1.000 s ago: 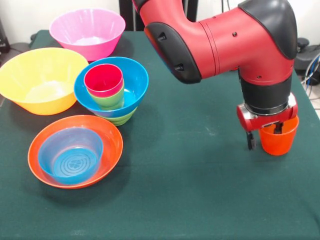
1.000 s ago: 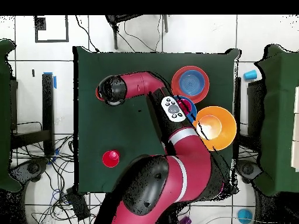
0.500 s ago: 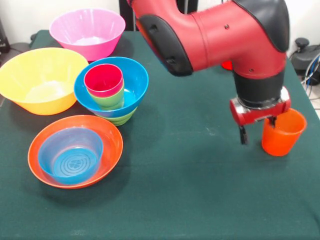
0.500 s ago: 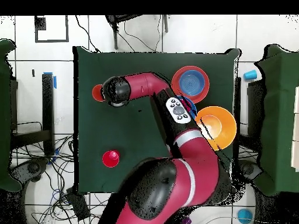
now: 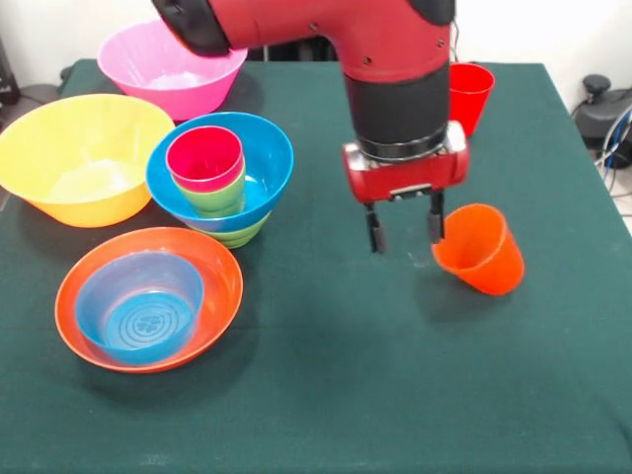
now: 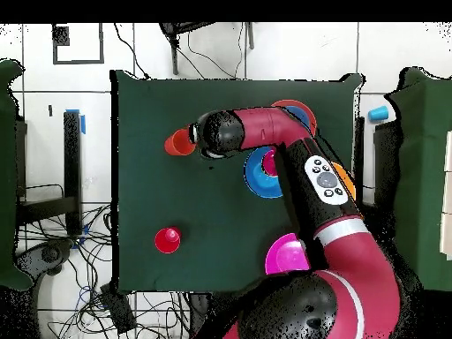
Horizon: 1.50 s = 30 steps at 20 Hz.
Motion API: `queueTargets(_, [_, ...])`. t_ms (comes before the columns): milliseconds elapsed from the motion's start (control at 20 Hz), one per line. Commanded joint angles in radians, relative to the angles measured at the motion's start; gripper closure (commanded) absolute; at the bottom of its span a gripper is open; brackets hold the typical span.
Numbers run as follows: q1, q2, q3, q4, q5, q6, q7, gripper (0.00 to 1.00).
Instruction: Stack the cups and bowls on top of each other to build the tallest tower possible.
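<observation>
front view: we see gripper [image 5: 405, 229] with fingers parted, nothing between them. right finger [image 5: 434, 217] just beside rim of tilted orange cup [image 5: 481, 251], contact we cannot tell. tower [image 5: 219, 178] at left: blue bowl on green bowl, green and magenta cups inside. overhead view: we see orange cup [image 6: 179, 142] beside wrist; fingers hidden.

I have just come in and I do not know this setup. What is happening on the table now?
A red and black robot arm is stacking plastic cups and bowls. Its gripper is open and holds nothing. Just beside it the orange plastic cup is tilted over the green table. The tower so far is a wide blue bowl on a small green bowl, with a light green cup and a magenta-pink cup nested inside.
</observation>
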Motion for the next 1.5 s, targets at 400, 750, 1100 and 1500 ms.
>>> queueTargets(400, [0.181, 0.067, -0.091, -0.040, -0.090, -0.041, 0.018, 0.00])
queueTargets(750, [0.193, 0.086, -0.104, -0.046, -0.066, -0.063, 0.024, 0.00])
queueTargets(1100, [0.215, 0.111, -0.131, -0.075, -0.072, -0.059, 0.026, 0.00])
queueTargets(1500, [0.226, 0.072, -0.149, -0.084, -0.077, -0.032, 0.001, 0.00])
